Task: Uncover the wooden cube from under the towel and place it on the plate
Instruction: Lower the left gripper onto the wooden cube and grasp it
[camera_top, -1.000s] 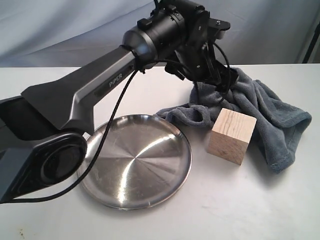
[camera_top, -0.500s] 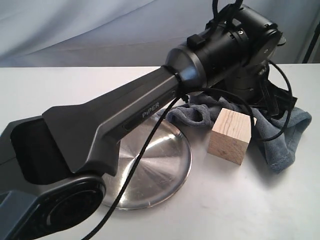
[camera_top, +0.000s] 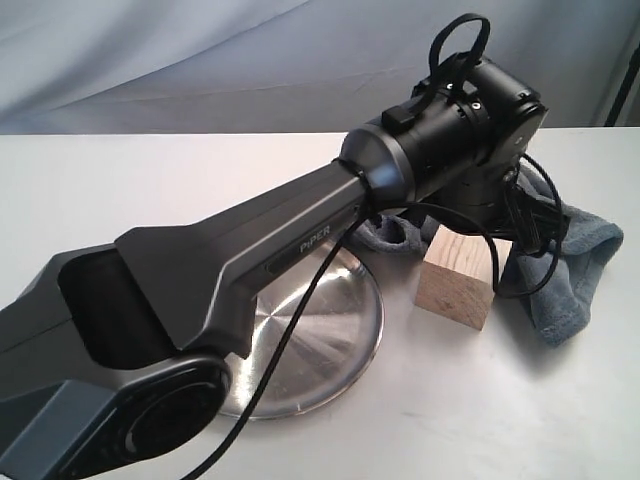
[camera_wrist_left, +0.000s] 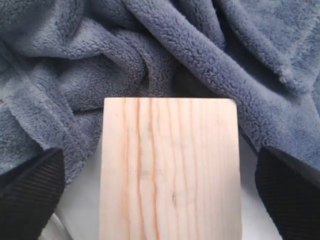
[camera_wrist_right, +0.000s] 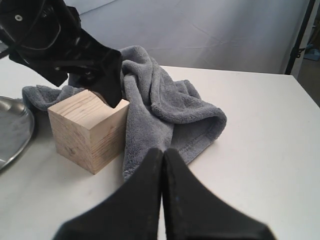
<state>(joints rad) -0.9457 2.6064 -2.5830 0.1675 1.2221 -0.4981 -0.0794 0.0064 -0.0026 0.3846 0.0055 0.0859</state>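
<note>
The wooden cube (camera_top: 455, 287) stands uncovered on the white table, just right of the plate (camera_top: 320, 335). The blue-grey towel (camera_top: 578, 262) lies crumpled behind and to the right of it. My left gripper (camera_wrist_left: 160, 195) hangs open right over the cube (camera_wrist_left: 170, 170), one black finger (camera_wrist_left: 30, 192) on each side and apart from the wood. In the right wrist view my left gripper (camera_wrist_right: 100, 80) reaches down to the cube's (camera_wrist_right: 87, 130) top rear edge. My right gripper (camera_wrist_right: 163, 152) is shut on nothing, high over the table in front of the towel (camera_wrist_right: 170, 105).
The left arm's long black link (camera_top: 250, 270) crosses above the plate and hides much of it. Bare white table (camera_wrist_right: 265, 140) lies to the right of the towel. A grey cloth backdrop hangs behind the table.
The left arm has swung right and down, from above the towel to directly over the cube. Cube, towel and plate have not moved.
</note>
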